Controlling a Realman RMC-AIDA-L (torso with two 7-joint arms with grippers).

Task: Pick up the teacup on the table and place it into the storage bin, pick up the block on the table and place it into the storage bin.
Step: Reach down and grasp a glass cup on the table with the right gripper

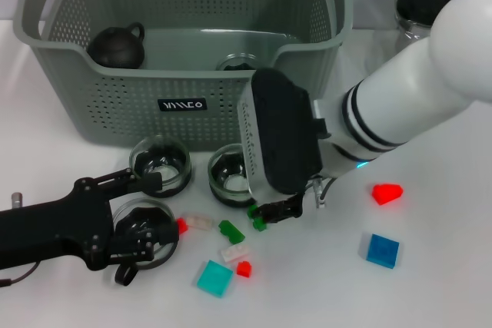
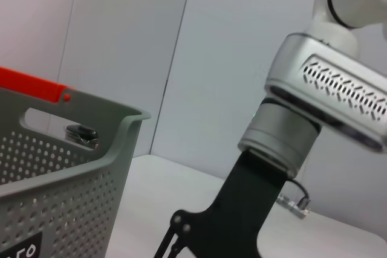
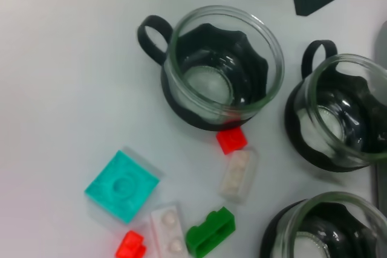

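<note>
White table [image 1: 446, 297], pale grey wall behind. Left gripper [image 1: 142, 240] low at front left, fingers spread above glass teacup [image 1: 146, 224], not clamped. Two more teacups [image 1: 160, 165] [image 1: 231, 177] stand just before storage bin [image 1: 184, 105]. Bin at back holds dark round teapot [image 1: 117, 46] and one glass cup [image 1: 238, 63]. Loose blocks scattered mid-table: green block [image 1: 231, 231], teal block [image 1: 214, 277], blue block [image 1: 381, 250]. Right gripper [image 1: 277, 211] low beside small green piece; grip cannot tell. Glass jug [image 1: 415, 9] far right.
</note>
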